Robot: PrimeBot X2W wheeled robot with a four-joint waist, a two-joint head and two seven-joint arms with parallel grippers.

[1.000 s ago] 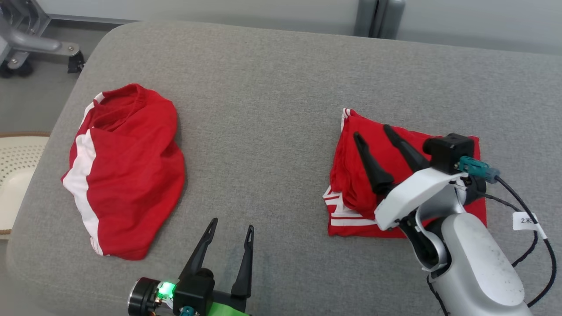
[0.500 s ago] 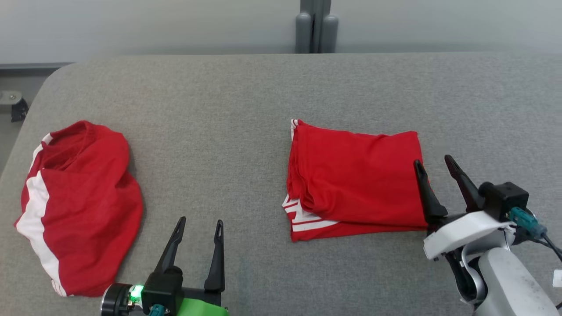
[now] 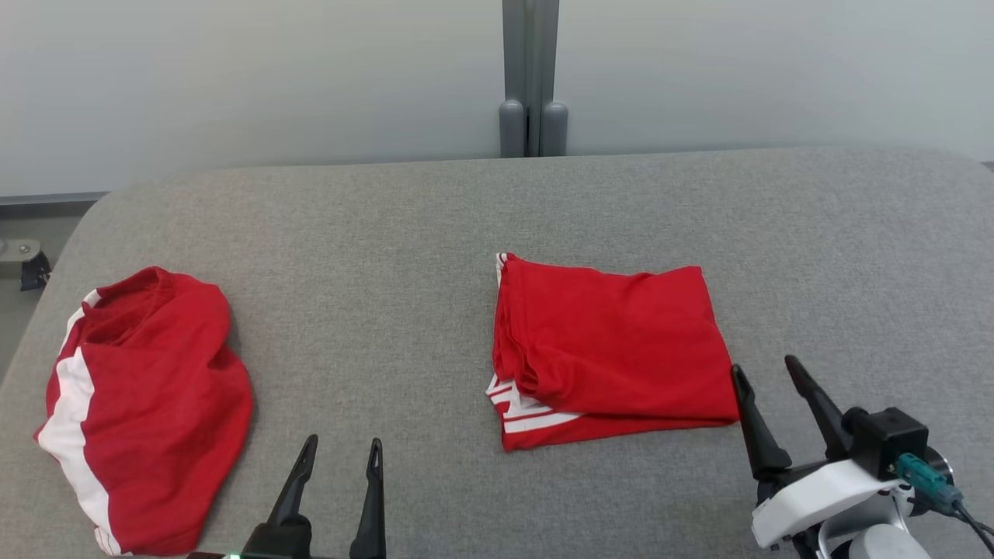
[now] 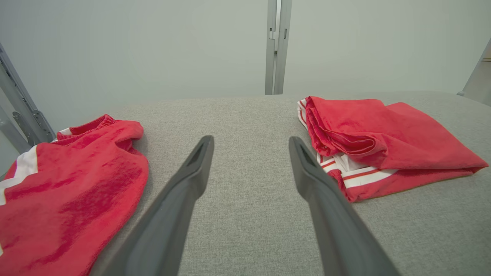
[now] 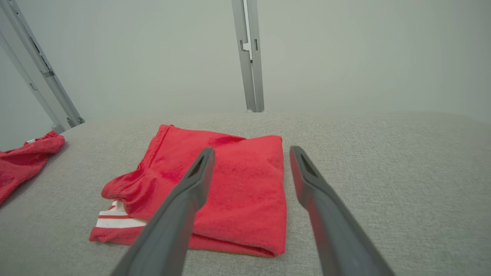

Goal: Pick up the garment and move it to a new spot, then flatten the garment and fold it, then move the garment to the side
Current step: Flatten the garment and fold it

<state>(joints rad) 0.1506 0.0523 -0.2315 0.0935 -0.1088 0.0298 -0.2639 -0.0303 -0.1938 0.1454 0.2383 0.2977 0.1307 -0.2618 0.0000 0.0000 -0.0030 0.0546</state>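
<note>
In the head view the folded garment lies mid-frame on the grey cushion, with a crumpled garment at lower left. The left wrist view bares the folded one's layered, striped edge. Left gripper and right gripper gape wide, empty.

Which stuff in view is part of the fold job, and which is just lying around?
Job:
- folded red garment, flat on the grey padded table
- right gripper, open, just beside it
- left gripper, open, holding nothing

Lying about (probably):
- bunched red garment at the table's left end, unfolded
- metal post behind the table
</note>
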